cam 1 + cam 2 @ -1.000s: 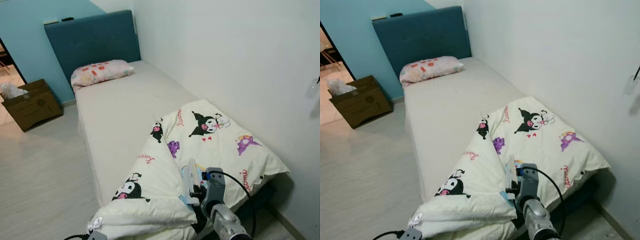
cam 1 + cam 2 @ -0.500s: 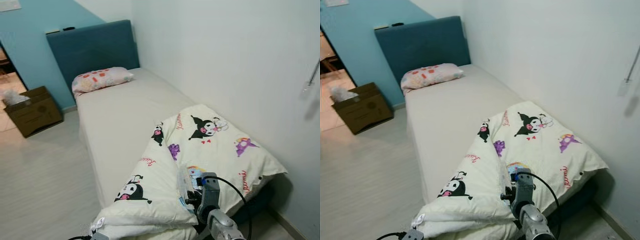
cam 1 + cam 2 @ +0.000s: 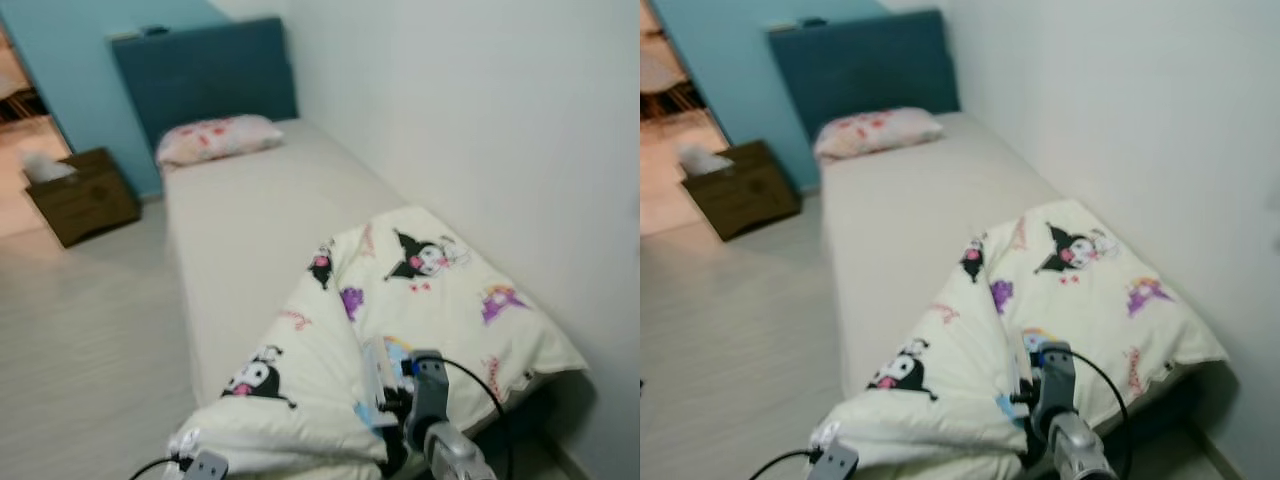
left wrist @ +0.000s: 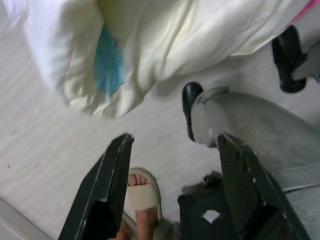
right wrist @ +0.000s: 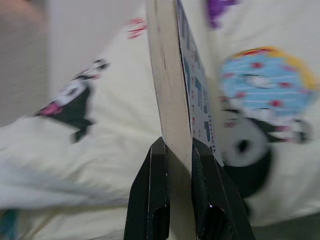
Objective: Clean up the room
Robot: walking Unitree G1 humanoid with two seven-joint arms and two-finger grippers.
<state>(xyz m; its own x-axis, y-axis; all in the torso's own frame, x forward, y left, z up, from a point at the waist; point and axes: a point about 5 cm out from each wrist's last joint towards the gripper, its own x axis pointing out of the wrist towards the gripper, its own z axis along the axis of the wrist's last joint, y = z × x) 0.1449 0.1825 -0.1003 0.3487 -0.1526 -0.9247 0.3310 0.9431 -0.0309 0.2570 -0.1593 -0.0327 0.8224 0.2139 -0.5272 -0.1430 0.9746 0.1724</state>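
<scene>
Since the earlier frames our head camera swings a bit and blurs; headboard and box shift in view, while our right gripper (image 5: 172, 165) keeps the same clamp. Its two black fingers (image 5: 150, 195) pinch a thin flat book (image 5: 181, 95) edge-on, printed cover facing one side, pale edge toward us. We hold the book upright just above the quilt (image 3: 440, 290), near the foot of the bed (image 3: 250, 210). We see the right arm (image 3: 430, 420) with a black cable looping off it at the bottom of the eye views.

Our left gripper (image 4: 172, 165) hangs low beside the bed, fingers (image 4: 112, 175) spread wide apart with nothing between them. Under it we see pale floor (image 4: 60, 145), a hanging corner of quilt with a blue patch, our grey leg, and a person's foot in a sandal (image 4: 142, 192).

Quilt is cream with cartoon prints, bunched and folded over the foot end, one fold drooping off the near corner. Rest of the mattress is bare beige. A floral pillow (image 3: 215, 140) lies at the head, touching the blue headboard (image 3: 205, 70). A brown cardboard box (image 3: 85, 195) sits on the floor beside the bed head, something white inside.
</scene>
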